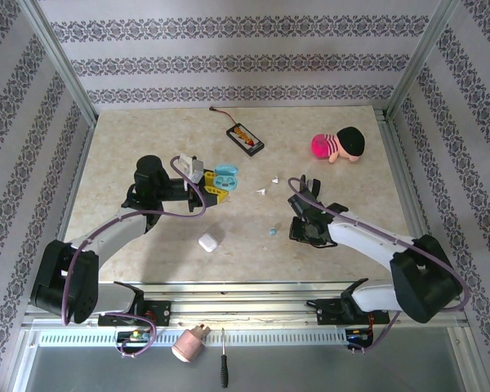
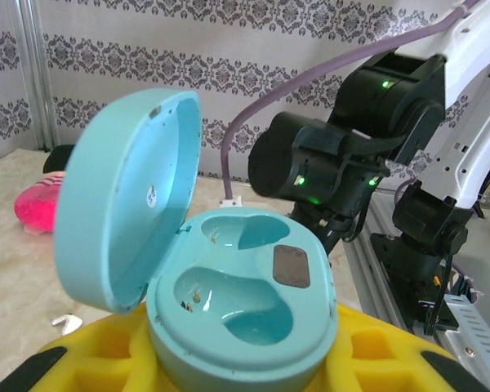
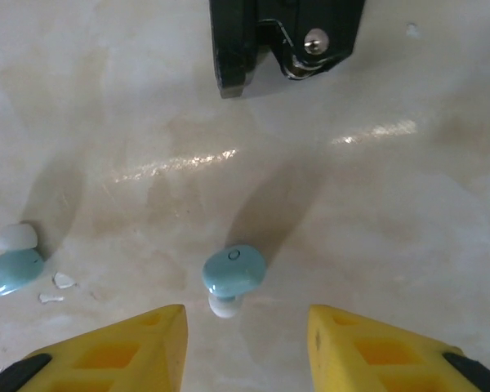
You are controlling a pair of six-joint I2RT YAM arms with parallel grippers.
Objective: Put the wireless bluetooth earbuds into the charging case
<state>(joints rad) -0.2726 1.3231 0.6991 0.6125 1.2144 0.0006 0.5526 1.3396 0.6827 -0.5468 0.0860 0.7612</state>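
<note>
1. A pink-and-black plush toy (image 1: 340, 145) lay at the table's (image 1: 147, 131) far right;
2. a black board (image 1: 246, 139) with a cable lay far centre;
3. a screwdriver (image 1: 223, 369) and a pink cylinder (image 1: 190, 345) rested below the near rail.

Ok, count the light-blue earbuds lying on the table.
2. One light-blue earbud lies ahead of the open right gripper, centred on its gap; the other earbud lies further left in its wrist view. Arms may hide more.

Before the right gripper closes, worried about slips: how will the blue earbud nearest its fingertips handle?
The blue earbud looks glossy and rounded, so it may squirt sideways. Tiny, probably very light; a nudge could roll it.
</note>
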